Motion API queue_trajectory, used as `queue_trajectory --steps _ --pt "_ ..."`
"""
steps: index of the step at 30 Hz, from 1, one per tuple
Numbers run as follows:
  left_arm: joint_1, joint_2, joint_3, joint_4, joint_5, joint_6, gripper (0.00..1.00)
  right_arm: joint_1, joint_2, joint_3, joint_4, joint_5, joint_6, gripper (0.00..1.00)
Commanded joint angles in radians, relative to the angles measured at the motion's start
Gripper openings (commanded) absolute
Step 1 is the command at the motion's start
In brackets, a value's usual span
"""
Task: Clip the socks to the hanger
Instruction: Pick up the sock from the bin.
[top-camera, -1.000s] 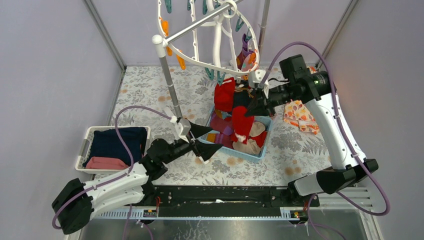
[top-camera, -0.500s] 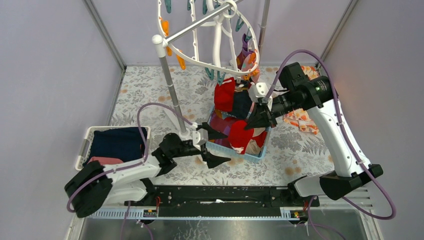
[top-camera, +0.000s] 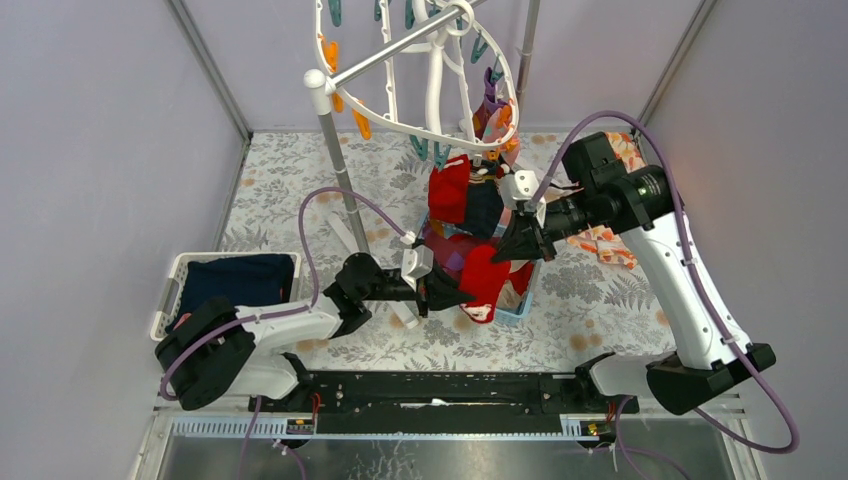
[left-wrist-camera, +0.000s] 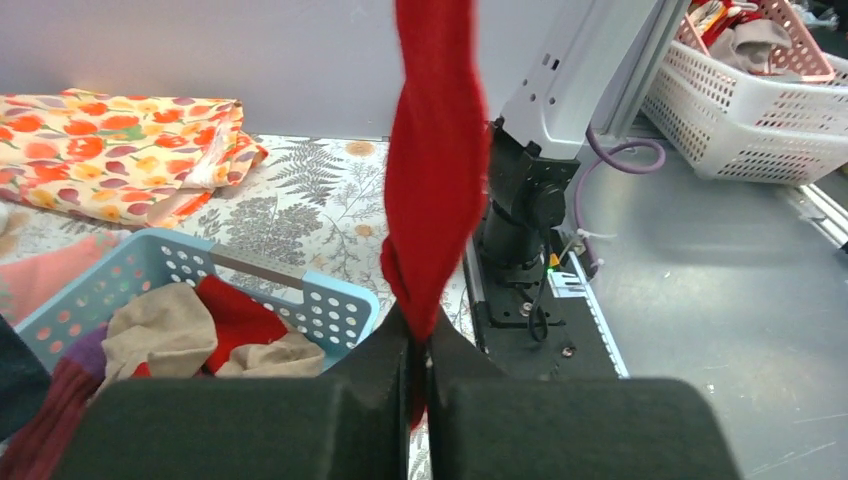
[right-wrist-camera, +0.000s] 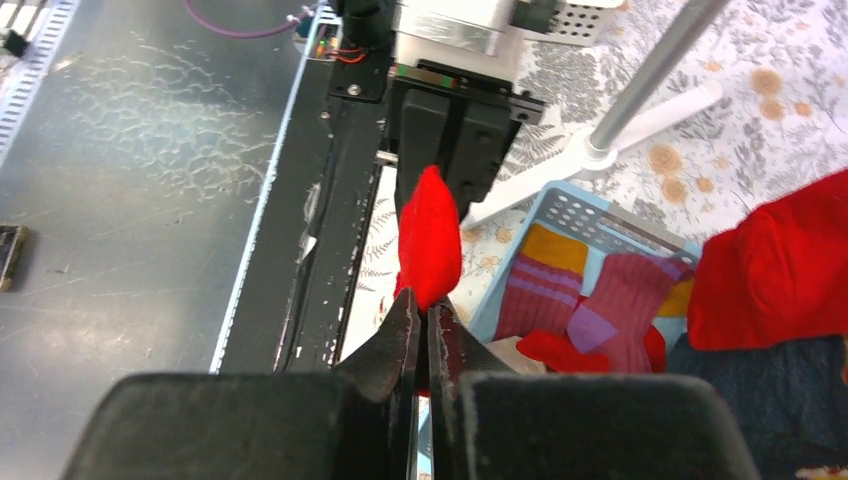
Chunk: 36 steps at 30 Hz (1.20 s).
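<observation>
One bright red sock (top-camera: 485, 272) hangs stretched between both grippers, over the near edge of the light blue basket (top-camera: 512, 312). My right gripper (top-camera: 510, 245) is shut on its upper end (right-wrist-camera: 430, 235). My left gripper (top-camera: 447, 290) is shut on its lower end (left-wrist-camera: 432, 190), jaws pinched on the fabric. Several more socks (right-wrist-camera: 600, 300), maroon, beige, red and orange, lie in the basket (left-wrist-camera: 330, 300). The white oval hanger (top-camera: 432, 130) with orange and teal clips hangs at the back; a red sock (top-camera: 450, 190) and other pieces dangle from it.
The grey pole of the rack stand (top-camera: 340, 175) rises just left of the basket, close to my left arm. A white basket (top-camera: 170, 290) with navy and pink cloth sits far left. An orange floral cloth (top-camera: 600, 240) lies under the right arm.
My left arm swung right to the basket and its wide-open jaws closed on the sock's lower end. The right gripper carried the sock slightly nearer.
</observation>
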<state>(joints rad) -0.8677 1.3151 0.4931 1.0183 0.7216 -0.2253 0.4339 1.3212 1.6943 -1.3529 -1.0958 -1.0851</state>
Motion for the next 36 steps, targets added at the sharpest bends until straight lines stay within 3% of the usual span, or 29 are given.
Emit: queue_trajectory --steps 1,4,5,11,16,19,21,24,27,31,36 --pt "0.007 -0.038 -0.036 0.045 -0.014 -0.116 0.0 -0.017 -0.044 -0.043 0.199 0.119 0.232 0.0" --pt "0.007 -0.096 -0.058 -0.006 -0.125 -0.298 0.0 -0.07 -0.063 -0.111 0.354 0.229 0.381 0.0" --pt "0.006 -0.118 -0.067 -0.023 -0.175 -0.378 0.0 -0.078 -0.069 -0.141 0.395 0.266 0.407 0.06" --pt "0.006 -0.256 -0.104 -0.156 -0.367 -0.802 0.0 -0.084 -0.106 -0.231 0.447 0.32 0.389 0.64" --pt "0.006 -0.348 -0.151 -0.291 -0.484 -1.068 0.0 -0.085 -0.236 -0.254 0.402 0.23 0.178 0.86" --pt "0.006 -0.349 -0.157 -0.335 -0.51 -1.236 0.0 -0.084 -0.294 -0.344 0.254 0.056 -0.208 0.99" --pt "0.006 -0.328 -0.152 -0.331 -0.522 -1.343 0.0 -0.084 -0.281 -0.415 0.104 -0.064 -0.528 1.0" --pt "0.006 -0.27 -0.125 -0.303 -0.51 -1.475 0.0 -0.084 -0.238 -0.494 0.07 -0.15 -0.731 1.0" --pt "0.005 -0.192 -0.094 -0.26 -0.473 -1.577 0.0 -0.082 -0.212 -0.529 0.169 -0.141 -0.734 1.0" --pt "0.004 -0.102 -0.095 -0.144 -0.456 -1.698 0.0 -0.038 -0.258 -0.623 0.455 -0.084 -0.583 1.0" --pt "0.003 -0.036 -0.123 -0.001 -0.499 -1.823 0.0 -0.028 -0.253 -0.669 0.486 -0.089 -0.693 1.0"
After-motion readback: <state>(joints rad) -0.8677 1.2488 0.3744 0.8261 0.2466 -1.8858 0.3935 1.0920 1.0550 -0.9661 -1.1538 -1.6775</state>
